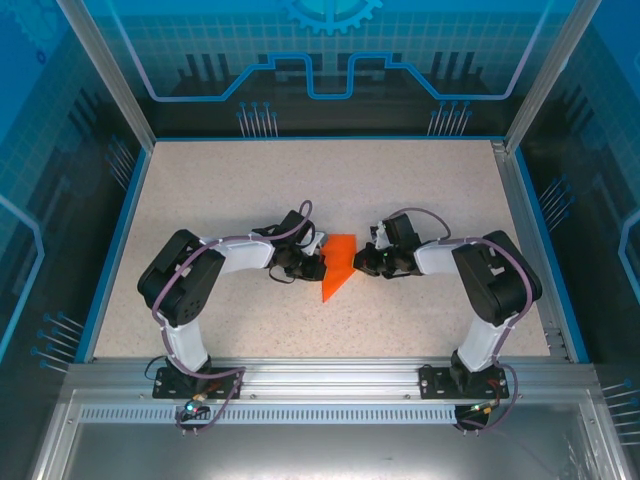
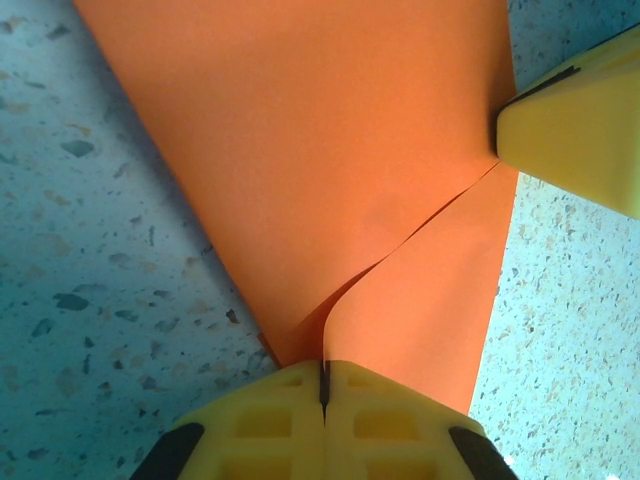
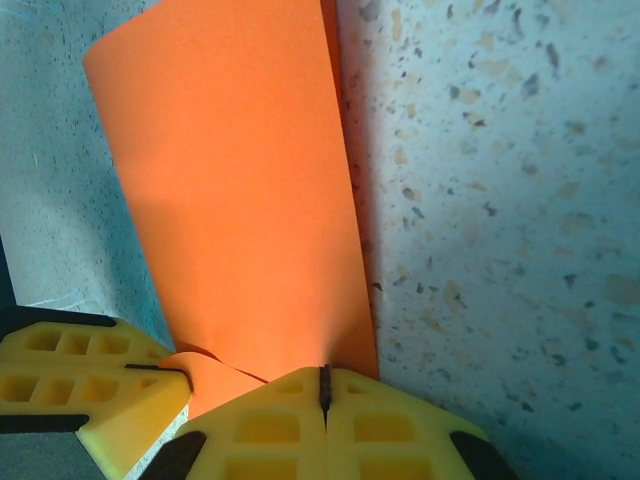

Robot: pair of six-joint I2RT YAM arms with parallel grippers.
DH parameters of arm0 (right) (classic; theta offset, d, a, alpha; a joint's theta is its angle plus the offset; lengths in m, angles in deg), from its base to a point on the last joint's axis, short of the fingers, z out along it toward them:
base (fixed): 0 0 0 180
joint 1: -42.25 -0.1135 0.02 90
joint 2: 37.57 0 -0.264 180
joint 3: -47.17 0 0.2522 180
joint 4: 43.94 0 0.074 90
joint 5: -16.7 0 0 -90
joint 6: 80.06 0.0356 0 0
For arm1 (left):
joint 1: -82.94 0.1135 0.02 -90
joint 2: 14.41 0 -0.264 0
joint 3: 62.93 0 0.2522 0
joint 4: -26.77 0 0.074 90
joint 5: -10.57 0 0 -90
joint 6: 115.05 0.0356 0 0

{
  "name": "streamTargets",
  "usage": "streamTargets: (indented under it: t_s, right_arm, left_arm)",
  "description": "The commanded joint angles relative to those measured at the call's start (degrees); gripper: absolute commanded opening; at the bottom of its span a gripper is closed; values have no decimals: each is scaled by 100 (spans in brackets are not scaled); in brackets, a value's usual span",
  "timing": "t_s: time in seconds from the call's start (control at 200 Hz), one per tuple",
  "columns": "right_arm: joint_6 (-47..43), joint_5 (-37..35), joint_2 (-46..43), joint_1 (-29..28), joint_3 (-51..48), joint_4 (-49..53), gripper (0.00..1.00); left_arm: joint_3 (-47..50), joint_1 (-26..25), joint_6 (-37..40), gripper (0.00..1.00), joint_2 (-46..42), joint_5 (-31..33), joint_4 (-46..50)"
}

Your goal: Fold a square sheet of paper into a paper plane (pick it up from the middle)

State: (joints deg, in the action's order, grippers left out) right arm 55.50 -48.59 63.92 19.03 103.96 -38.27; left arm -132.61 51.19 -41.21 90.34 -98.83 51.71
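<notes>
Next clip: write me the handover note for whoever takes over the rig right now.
Left gripper: shut on the paper, at its left side.
Right gripper: shut, pressing on the paper's right side.
Paper: mid-table, between both grippers.
Done: folded into a layered, pointed shape, with one flap edge curling up.
Left: the remaining folds; it is not yet a narrow dart.

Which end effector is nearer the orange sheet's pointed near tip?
Left, slightly: the left end effector clamps the sheet just left of the tip; the right end effector presses on its right edge, farther.
</notes>
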Motion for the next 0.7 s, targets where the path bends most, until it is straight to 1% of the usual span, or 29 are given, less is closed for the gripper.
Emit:
streamTargets:
  t_s: [0.0, 0.075, 0.21, 0.33, 0.415, 0.555, 0.61, 0.695]
  right_arm:
    - [-104, -109, -71, -7, 0, 335, 0]
    - [-178, -78, -349, -7, 62, 492, 0]
    - [-232, 248, -613, -128, 187, 446, 1]
    - [-98, 372, -441, -405, 263, 218, 0]
    - [-21, 319, -235, -536, 276, 105, 0]
    - [118, 206, 111, -555, 131, -139, 0]
    - [133, 129, 200, -560, 77, -148, 0]
    - [106, 28, 265, -558, 24, -112, 0]
  left_arm:
    - [-24, 16, 157, 0, 173, 103, 364]
    - [-41, 18, 157, 0, 153, 112, 385]
    - [-77, 11, 149, 0, 142, 119, 389]
    - [-120, 12, 140, 0, 164, 111, 400]
    - [-112, 16, 140, 1, 160, 112, 394]
    - [-112, 13, 138, 2, 127, 112, 411]
    - [-128, 12, 91, 5, 85, 88, 416]
    - [-189, 21, -91, 15, -114, -4, 472]
